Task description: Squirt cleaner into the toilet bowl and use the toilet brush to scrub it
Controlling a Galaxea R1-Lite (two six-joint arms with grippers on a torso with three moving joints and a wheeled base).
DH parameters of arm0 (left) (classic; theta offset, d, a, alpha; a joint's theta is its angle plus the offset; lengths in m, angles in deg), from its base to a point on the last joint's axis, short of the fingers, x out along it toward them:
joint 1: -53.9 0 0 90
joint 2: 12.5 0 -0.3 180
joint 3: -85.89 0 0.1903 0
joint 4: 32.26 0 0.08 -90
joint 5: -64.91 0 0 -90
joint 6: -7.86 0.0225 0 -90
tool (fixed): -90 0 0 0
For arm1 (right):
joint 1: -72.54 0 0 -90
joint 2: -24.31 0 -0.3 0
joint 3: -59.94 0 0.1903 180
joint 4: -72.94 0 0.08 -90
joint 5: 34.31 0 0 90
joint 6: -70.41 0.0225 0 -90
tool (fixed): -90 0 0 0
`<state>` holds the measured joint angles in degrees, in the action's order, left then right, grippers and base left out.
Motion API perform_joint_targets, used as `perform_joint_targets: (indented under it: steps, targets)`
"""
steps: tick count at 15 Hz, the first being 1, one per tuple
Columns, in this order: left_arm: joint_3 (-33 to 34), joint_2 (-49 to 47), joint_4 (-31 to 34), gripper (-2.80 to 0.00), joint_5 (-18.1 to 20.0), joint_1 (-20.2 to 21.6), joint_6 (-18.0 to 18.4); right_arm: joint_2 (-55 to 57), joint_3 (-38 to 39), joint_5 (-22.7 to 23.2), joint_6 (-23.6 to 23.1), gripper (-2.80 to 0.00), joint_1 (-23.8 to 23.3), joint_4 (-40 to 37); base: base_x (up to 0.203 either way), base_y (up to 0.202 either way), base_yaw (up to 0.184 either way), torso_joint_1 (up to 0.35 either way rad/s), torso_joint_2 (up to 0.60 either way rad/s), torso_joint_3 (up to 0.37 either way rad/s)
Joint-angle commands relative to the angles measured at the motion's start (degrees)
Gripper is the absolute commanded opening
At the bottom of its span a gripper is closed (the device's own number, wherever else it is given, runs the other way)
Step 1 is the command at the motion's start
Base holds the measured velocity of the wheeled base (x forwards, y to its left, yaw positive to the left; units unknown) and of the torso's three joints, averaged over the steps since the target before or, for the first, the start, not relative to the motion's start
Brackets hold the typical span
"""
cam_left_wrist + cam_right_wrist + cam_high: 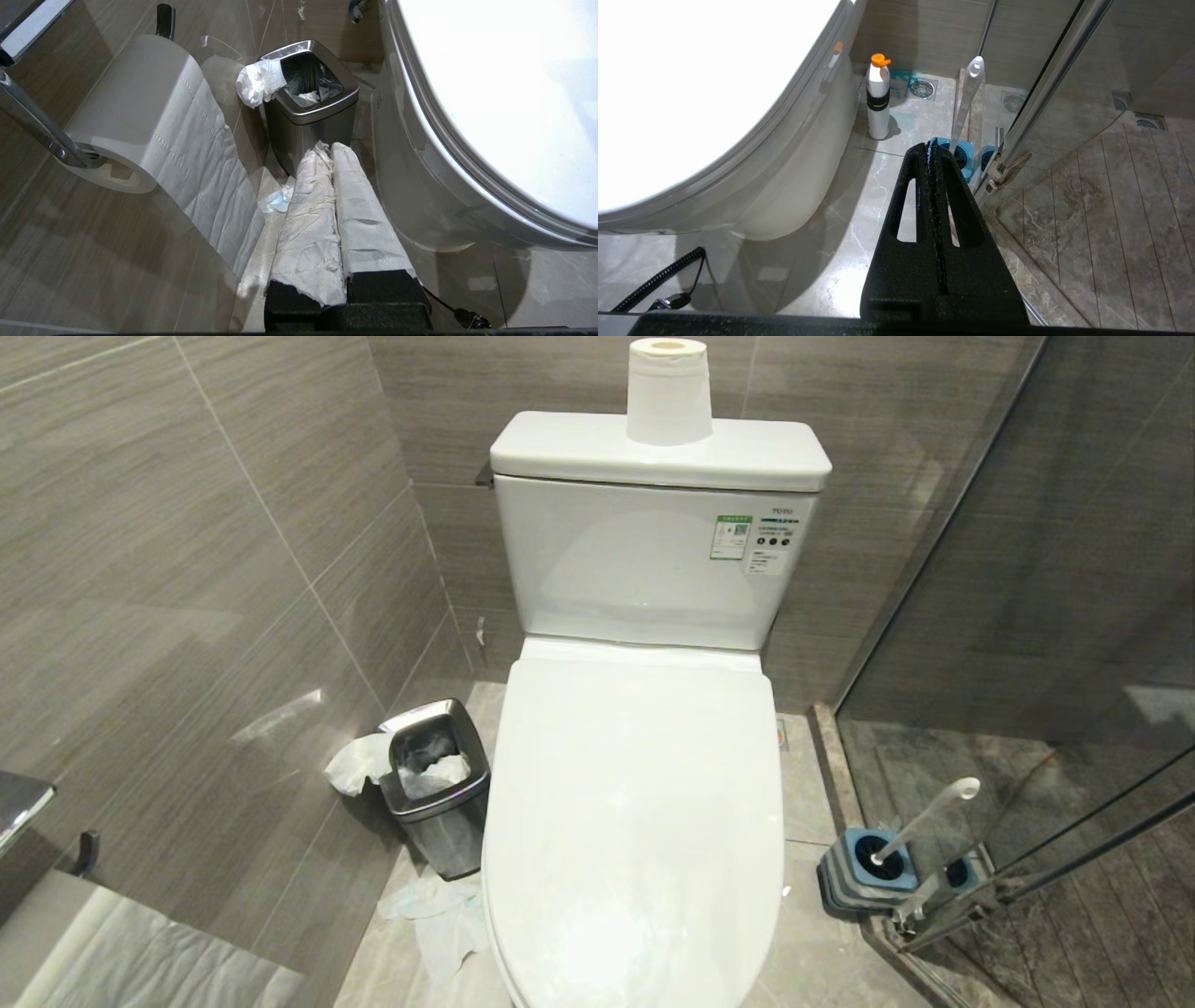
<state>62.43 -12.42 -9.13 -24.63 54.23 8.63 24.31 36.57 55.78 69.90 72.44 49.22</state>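
Note:
The toilet bowl [635,821] is covered by its shut white lid, so the inside is hidden; its outer wall [420,196] shows beside each wrist. The toilet brush [929,817] leans in a blue-topped holder [864,868] on the floor to the toilet's right, with its head down in the holder. A white cleaner bottle [879,100] with an orange cap stands on the floor against the bowl. My left gripper [329,147], its fingers wrapped in white paper, is shut and empty, low beside the bowl. My right gripper [930,144] is shut and empty, short of the brush [966,102].
A square steel bin [437,784] with tissue hanging out stands left of the toilet, and crumpled tissue [439,915] lies on the floor by it. A paper roll [667,392] sits on the tank. A wall paper roll [140,121] hangs left. A glass shower door [1027,663] closes off the right.

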Motion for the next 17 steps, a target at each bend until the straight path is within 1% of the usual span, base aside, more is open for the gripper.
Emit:
perform_joint_targets:
  steps: [1, 6, 9, 17]
  targets:
    - [0.01, -0.07, -0.02, -2.8, 0.06, 0.02, 0.02, -0.09, 0.09, 0.0, -0.02, -2.8, 0.01, 0.0, 0.0, 0.0, 0.0, 0.0, 0.0, 0.0]
    - [0.01, -0.07, -0.02, -2.8, 0.06, 0.02, 0.02, -0.03, 0.09, -0.01, -0.02, -2.8, 0.01, 0.0, 0.0, 0.0, 0.0, 0.0, 0.0, 0.0]
    - [0.01, -0.07, -0.02, -2.8, 0.06, 0.02, 0.02, -0.03, 0.06, -0.97, 2.59, -2.8, 0.01, 0.14, 0.0, 0.0, 0.0, 0.0, 0.0, 0.0]
    - [0.01, -0.07, -0.02, -2.8, 0.06, 0.02, 0.02, -0.09, 0.09, -1.94, 3.76, -2.8, 0.01, 0.18, 0.0, 0.0, 0.0, 0.0, 0.0, 0.0]
